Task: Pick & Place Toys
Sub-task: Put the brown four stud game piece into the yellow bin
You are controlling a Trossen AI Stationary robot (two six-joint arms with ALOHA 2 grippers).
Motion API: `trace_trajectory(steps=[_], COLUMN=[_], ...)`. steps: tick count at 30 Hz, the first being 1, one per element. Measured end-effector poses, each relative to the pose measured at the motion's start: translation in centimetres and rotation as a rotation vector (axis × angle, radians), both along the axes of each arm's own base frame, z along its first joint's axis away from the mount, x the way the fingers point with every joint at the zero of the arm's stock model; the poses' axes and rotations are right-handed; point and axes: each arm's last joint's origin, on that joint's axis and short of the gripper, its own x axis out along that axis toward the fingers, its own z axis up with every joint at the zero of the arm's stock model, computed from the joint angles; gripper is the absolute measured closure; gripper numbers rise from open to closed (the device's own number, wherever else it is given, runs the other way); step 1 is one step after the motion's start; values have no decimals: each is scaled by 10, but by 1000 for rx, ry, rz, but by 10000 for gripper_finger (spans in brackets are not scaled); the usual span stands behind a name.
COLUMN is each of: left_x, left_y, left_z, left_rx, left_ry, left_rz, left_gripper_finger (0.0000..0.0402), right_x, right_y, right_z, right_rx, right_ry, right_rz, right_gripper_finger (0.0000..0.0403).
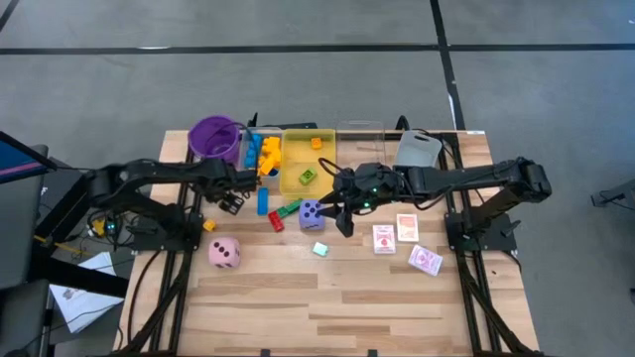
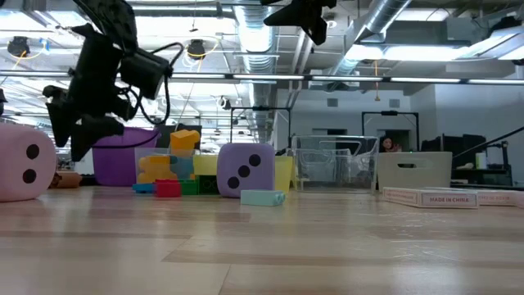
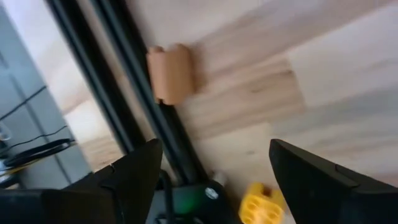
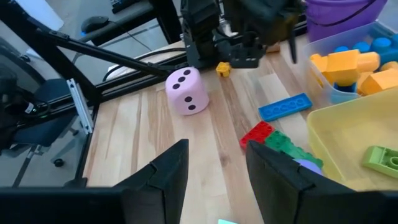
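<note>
Clear tray (image 1: 260,151): heaped yellow and blue blocks (image 1: 266,154).
Yellow tray (image 1: 307,164): one green block (image 1: 309,177), one orange block (image 1: 317,144).
Dice: two; purple die (image 1: 311,213) mid-table, pink die (image 1: 224,252) at its 8 o'clock.
Cards: three (image 1: 406,227), at 3 o'clock of the purple die.
Loose blocks: blue (image 1: 263,200), red (image 1: 276,221), green (image 1: 289,209), pale teal (image 1: 319,249), small yellow (image 1: 209,225).
Purple cup (image 1: 214,137): empty.
Left pincer (image 1: 234,199): released, empty, above the table beside the blue block.
Right pincer (image 1: 342,222): parted, empty, high above the table.

Robotics lab — exposed ceiling ducts (image 2: 393,24), wooden worktable (image 1: 327,297), bare concrete floor (image 1: 298,79).
</note>
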Motion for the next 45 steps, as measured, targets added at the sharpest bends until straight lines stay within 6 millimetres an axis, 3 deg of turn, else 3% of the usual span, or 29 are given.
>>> trace_trajectory(steps=[12,20,29,45], left_x=[-11,-20,-22,-10], left_y=[26,46,55,66], left_z=[-3,-5,-6,-47], left_rx=[20,-51,-32,-158], left_ry=[76,33,7,138], left_rz=[11,21,49,18], left_gripper_finger=[156,159,160,160], right_x=[0,0,-1,-2], right_y=[6,6,6,12], right_z=[0,0,-2,-3], right_rx=[-10,-33,-49,-46], right_ry=[0,0,21,29], right_rz=[24,36,49,63], right_gripper_finger=[249,249,249,249])
